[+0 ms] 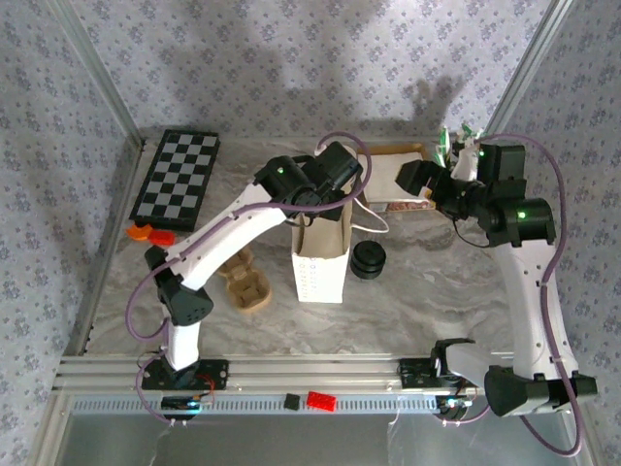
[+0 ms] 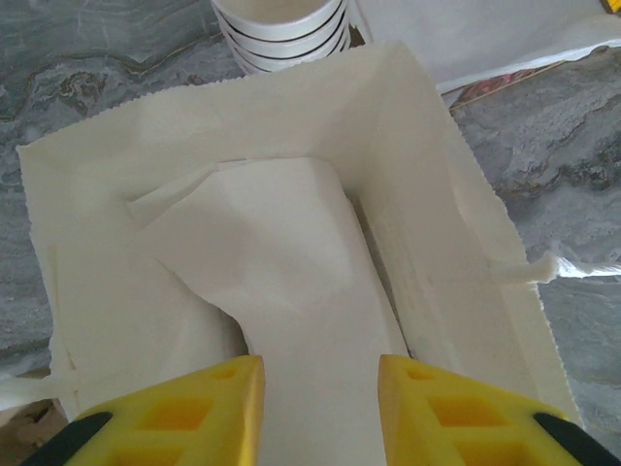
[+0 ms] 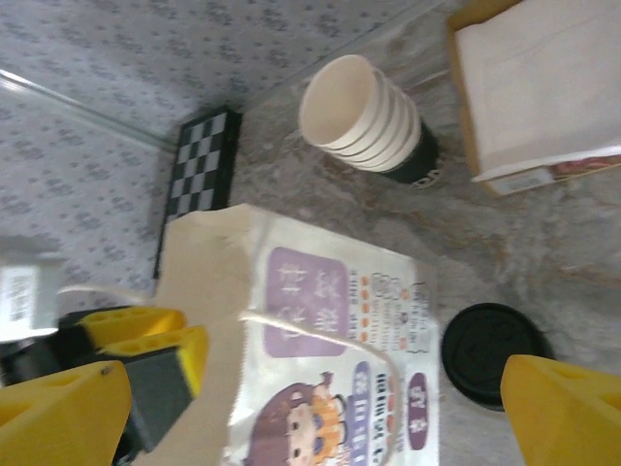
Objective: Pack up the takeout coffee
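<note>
The left claw (image 2: 320, 388) gapes empty over the open bag (image 2: 437, 194); the right claw (image 3: 315, 388) is spread wide, also empty. The bag's print, purple panels and a cartoon, is too blurred to read. Where the coffee sits cannot be told.

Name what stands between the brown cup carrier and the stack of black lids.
The white paper bag, upright, with the brown cup carrier to its left and the stack of black lids to its right; the top view shows this.
</note>
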Controlling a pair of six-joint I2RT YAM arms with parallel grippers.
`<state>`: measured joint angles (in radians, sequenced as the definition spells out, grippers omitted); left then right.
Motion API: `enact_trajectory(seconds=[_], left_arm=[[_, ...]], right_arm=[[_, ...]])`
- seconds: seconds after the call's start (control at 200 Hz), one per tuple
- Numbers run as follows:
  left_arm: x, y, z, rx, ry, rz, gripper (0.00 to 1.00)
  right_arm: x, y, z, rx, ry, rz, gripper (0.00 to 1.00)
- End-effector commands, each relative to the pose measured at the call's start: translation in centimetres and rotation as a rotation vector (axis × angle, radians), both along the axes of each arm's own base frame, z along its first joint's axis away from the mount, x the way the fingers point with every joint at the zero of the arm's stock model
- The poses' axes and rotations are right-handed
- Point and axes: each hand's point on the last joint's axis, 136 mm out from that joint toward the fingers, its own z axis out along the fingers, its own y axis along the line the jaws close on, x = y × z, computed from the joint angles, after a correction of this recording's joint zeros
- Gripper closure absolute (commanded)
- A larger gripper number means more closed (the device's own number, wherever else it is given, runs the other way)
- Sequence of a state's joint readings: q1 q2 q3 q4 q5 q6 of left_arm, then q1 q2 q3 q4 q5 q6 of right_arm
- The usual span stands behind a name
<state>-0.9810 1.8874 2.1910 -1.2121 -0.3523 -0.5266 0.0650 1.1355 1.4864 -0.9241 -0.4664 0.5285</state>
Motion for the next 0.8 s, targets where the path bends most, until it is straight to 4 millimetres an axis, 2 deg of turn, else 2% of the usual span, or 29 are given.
enact_trajectory(seconds=[0.0, 0.095, 0.235, 0.25, 0.305, 0.425, 0.485, 0.62, 0.795], left_arm=[[-0.7, 1.4, 6.1, -0.14, -0.128, -0.024, 0.63], [-1.4, 2.7, 8.2, -0.198, -0.185, -0.036, 0.61], [-2.4, 4.4, 10.6, -0.272, -0.254, -0.052, 0.6], [-2.4, 4.6, 10.0, -0.26, -0.246, -0.05, 0.6], [-2.6, 5.2, 10.1, -0.266, -0.256, -0.057, 0.6], [-2.7, 6.5, 10.4, -0.263, -0.289, -0.062, 0.59], [-2.7, 7.1, 10.5, -0.272, -0.305, -0.06, 0.59], [-2.5, 8.3, 10.5, -0.287, -0.333, -0.062, 0.57], [-2.0, 9.8, 9.7, -0.266, -0.345, -0.048, 0.56]], right_arm=[[0.5, -2.3, -3.0, -0.13, 0.089, -0.078, 0.0], [1.3, -3.1, -5.8, -0.156, 0.188, -0.133, 0.02], [3.1, -5.1, -9.9, -0.191, 0.293, -0.245, 0.13], [3.3, -5.4, -10.2, -0.193, 0.301, -0.263, 0.14], [4.6, -6.4, -11.3, -0.207, 0.308, -0.322, 0.15], [6.9, -6.8, -14.5, -0.166, 0.367, -0.404, 0.06], [8.2, -7.6, -16.1, -0.186, 0.385, -0.45, 0.08], [11.0, -7.9, -18.9, -0.169, 0.411, -0.506, 0.14], [13.8, -7.7, -21.5, -0.176, 0.443, -0.558, 0.16]])
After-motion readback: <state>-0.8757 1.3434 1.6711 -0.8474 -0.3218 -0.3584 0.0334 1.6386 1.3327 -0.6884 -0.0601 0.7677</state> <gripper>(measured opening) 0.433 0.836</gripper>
